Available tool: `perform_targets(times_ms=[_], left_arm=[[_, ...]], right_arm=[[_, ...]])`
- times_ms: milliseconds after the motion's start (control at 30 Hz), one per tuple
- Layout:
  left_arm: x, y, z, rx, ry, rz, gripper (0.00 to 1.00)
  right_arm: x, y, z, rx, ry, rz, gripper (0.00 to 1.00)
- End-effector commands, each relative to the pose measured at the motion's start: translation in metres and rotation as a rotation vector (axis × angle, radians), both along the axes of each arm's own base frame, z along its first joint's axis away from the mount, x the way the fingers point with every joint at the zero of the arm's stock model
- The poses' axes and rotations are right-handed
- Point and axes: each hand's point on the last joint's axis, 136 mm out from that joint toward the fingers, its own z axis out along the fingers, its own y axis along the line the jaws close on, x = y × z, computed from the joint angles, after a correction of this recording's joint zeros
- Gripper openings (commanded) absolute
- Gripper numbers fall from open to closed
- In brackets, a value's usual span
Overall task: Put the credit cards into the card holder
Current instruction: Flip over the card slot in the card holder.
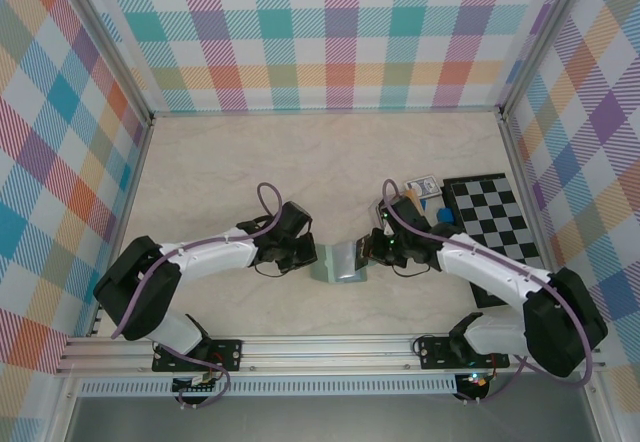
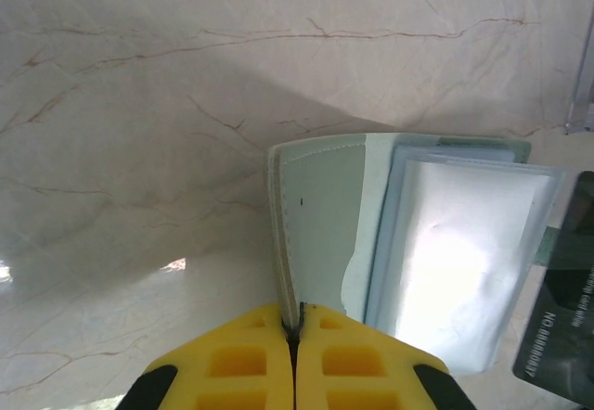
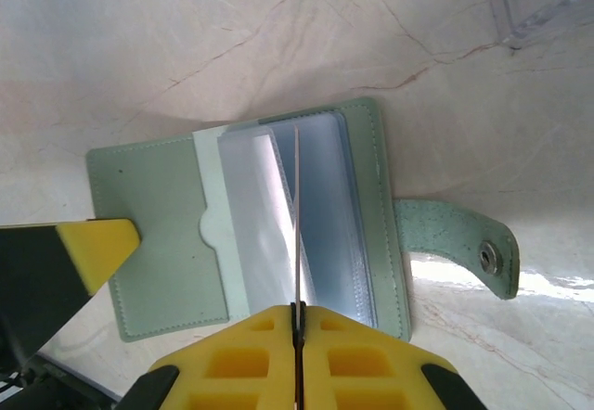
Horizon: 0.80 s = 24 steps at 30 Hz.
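**tabletop_tom:** Pale marbled table (image 1: 250, 152) under everything, loud plaid walls (image 1: 320, 42) on three sides. Pretty glossy too, going by the glare patches. Any tips for the slot-in bit?

**gripnerd:** Starting with the left gripper (image 2: 294, 331): jaws pressed together on the rim of the card holder (image 2: 325, 206), pinning the sage cover right at the fingertips. Good anchor. Worth holding that pinch firm to avoid skidding on such a slick top.

**tabletop_tom:** And the other side?

**gripnerd:** Over to the right gripper (image 3: 297, 313): clamped tight on a credit card (image 3: 297, 215), seen edge-on, running straight out ahead of the jaws and over the clear sleeves (image 3: 325, 206). Not yet inserted. Best to line the card's leading edge up with the sleeve mouth, push slowly along its own length, and stop at any buckling. Also spotted the snap tab (image 3: 464, 243), flopped out to the right of the jaws and well out of the way.

**tabletop_tom:** Anything else nearby?

**gripnerd:** A checkerboard (image 1: 495, 222), a playing-card pack (image 1: 422, 187), a blue block and an orange item beyond the right arm, apart from the holder. Not part of the job, so best ignored.
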Motion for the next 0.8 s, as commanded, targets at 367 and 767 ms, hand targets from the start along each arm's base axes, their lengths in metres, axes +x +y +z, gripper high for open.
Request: perform_targets(times_ms=[367,767], left_arm=[[-0.006,0.008,-0.022,0.047,0.049,-0.002,0.00],[-0.008,0.008,-0.027,0.059,0.059,-0.016,0.00]], right_arm=[[-0.001,-0.004,-0.008,-0.076,-0.003,0.080,0.07],[-0.004,-0.007,-0.025,-0.123,0.000,0.119,0.06]])
